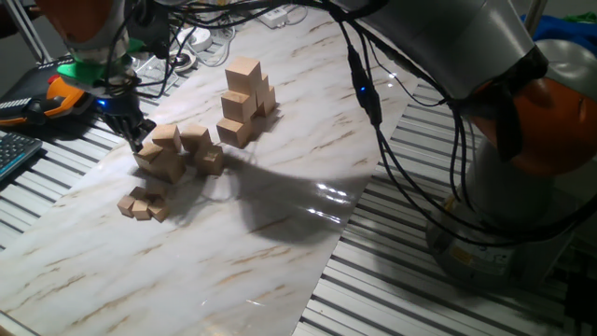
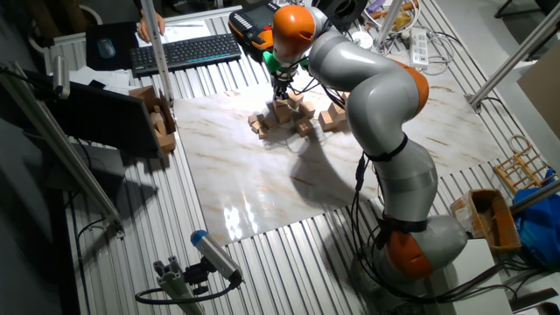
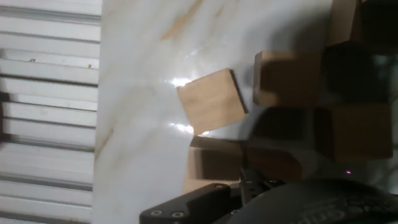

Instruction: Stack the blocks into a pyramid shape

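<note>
A loose pile of pale wooden blocks (image 1: 175,149) lies at the left of the marble board (image 1: 280,215). A taller stack of blocks (image 1: 246,98) stands behind it to the right. My gripper (image 1: 136,135) hangs at the pile's left edge, right by its outermost block. Its dark fingers are shut. The other fixed view shows the gripper (image 2: 281,94) over the pile (image 2: 289,114), with the stack (image 2: 332,117) to its right. The hand view shows one brightly lit block (image 3: 211,101) close to the others and more blocks (image 3: 286,78) in shadow beside it.
Several much smaller wooden cubes (image 1: 143,205) lie in front of the pile. A keyboard (image 1: 14,154), an orange-black device (image 1: 56,98) and cables (image 1: 187,42) sit off the board's far-left side. The arm's base (image 1: 522,187) stands at the right. The board's edge meets a slatted table (image 1: 401,280).
</note>
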Motion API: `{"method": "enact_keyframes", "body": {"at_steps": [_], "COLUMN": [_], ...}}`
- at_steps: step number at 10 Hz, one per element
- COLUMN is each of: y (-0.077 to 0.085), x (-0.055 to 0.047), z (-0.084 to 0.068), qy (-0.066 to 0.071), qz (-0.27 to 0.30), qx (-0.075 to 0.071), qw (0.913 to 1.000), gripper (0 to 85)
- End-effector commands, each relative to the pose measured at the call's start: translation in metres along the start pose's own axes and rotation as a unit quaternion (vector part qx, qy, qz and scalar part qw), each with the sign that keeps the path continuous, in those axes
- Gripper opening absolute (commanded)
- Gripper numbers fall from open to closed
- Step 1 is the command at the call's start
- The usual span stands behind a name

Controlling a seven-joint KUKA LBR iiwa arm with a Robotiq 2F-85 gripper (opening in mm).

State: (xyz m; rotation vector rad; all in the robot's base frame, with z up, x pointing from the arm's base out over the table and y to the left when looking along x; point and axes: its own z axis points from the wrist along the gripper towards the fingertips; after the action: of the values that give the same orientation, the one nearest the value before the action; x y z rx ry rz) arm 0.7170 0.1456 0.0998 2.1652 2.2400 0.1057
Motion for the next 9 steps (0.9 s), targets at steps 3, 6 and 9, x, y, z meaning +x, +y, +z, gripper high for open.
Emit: {"method": "enact_keyframes", "body": {"at_steps": [3, 6, 9], "y": [0.0, -0.002, -0.002], "x": [0.002, 0.007, 0.009], "z": [0.004, 0.011, 0.016], "qy": [-0.003, -0.009, -0.009], "qz": [-0.004, -0.004, 0.0], "qx": [-0.006, -0.011, -0.014], "qw": [1.0, 0.9999, 0.9999], "gripper": [0.0, 0.0, 0.0]}}
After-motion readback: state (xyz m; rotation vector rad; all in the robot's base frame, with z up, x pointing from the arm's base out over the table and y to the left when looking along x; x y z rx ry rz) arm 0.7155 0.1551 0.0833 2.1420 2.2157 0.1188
